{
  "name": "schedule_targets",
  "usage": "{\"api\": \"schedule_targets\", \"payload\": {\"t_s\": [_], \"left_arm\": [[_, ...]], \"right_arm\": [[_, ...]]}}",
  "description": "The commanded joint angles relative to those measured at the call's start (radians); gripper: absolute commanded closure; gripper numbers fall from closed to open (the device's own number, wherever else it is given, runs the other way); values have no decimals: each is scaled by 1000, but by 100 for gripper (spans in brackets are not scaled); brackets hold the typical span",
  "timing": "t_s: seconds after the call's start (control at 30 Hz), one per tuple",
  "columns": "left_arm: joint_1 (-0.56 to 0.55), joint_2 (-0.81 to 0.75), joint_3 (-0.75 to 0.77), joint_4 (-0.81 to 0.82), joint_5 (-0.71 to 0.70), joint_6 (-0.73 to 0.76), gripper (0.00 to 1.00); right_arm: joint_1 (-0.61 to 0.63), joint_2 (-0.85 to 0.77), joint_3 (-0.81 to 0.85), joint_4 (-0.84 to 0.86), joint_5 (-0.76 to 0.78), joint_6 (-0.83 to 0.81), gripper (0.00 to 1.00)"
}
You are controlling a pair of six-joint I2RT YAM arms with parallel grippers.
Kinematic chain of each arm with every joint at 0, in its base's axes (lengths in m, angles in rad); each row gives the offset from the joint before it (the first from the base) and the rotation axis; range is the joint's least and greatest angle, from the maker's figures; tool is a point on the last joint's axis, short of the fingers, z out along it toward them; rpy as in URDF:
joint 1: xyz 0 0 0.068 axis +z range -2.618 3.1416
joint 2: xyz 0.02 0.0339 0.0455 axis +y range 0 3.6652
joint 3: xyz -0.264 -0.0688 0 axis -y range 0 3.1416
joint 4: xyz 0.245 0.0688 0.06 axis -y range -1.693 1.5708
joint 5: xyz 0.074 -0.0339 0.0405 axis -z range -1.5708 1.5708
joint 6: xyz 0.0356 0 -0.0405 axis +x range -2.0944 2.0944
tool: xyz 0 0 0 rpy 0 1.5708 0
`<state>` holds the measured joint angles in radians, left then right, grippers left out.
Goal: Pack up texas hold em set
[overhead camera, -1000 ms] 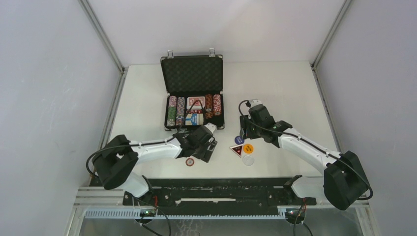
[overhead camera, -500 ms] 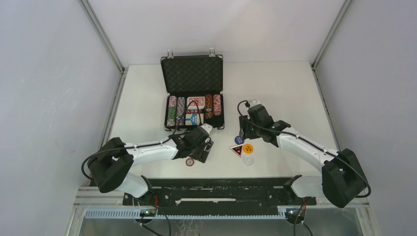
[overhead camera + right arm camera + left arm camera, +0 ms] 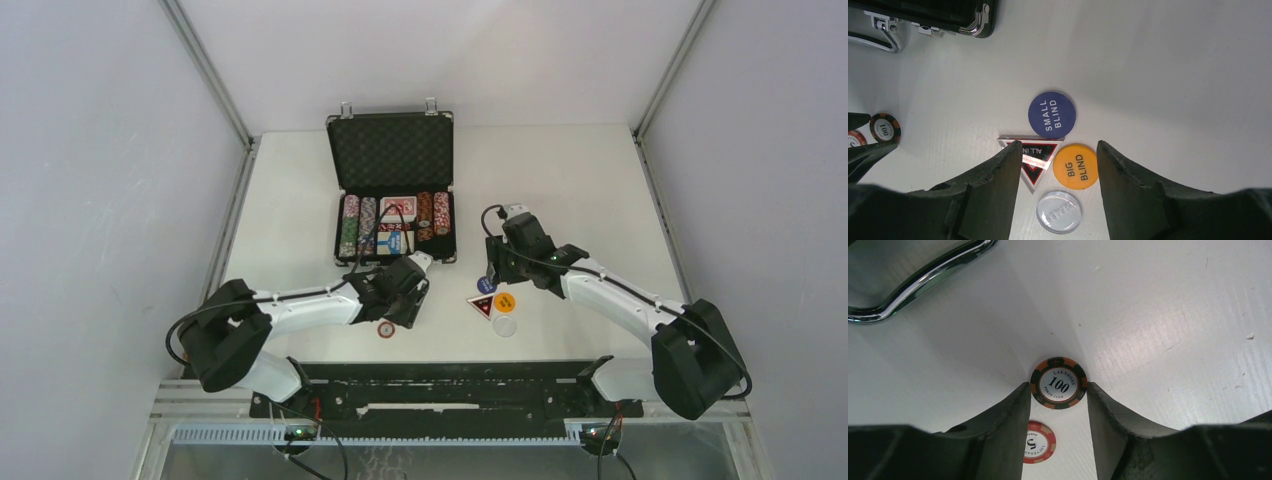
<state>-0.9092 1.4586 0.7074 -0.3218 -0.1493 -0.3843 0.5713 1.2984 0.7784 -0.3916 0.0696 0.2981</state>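
Observation:
The black silver-edged case (image 3: 392, 150) lies open at the table's middle, with rows of striped chips (image 3: 350, 225) and a red card deck (image 3: 397, 208) and a blue one (image 3: 395, 240) inside. In front of it my left gripper (image 3: 1058, 385) has both fingertips against the edges of a black-and-orange "100" chip (image 3: 1058, 383) lying flat. A red "5" chip (image 3: 1039, 442) lies just in front of it. My right gripper (image 3: 1057, 145) hangs open over the dealer buttons: blue small blind (image 3: 1052, 114), orange big blind (image 3: 1075, 166), all-in triangle (image 3: 1040, 150) and clear dealer (image 3: 1059, 211).
The case's metal handle (image 3: 923, 282) sticks out towards the left gripper, close ahead of the chip. The table's near edge and the arm rail (image 3: 430, 385) run just in front of the red chip. Metal frame posts stand at the back corners.
The left gripper has drawn back a little towards the near edge and its jaws have narrowed onto the "100" chip. The right gripper has barely shifted.

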Motion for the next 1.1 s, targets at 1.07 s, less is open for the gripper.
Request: {"api": "schedule_targets", "payload": {"t_s": [1.07], "left_arm": [[1, -23, 73, -63, 22, 1, 48]], "right_arm": [[12, 10, -11, 56, 6, 6, 36]]}}
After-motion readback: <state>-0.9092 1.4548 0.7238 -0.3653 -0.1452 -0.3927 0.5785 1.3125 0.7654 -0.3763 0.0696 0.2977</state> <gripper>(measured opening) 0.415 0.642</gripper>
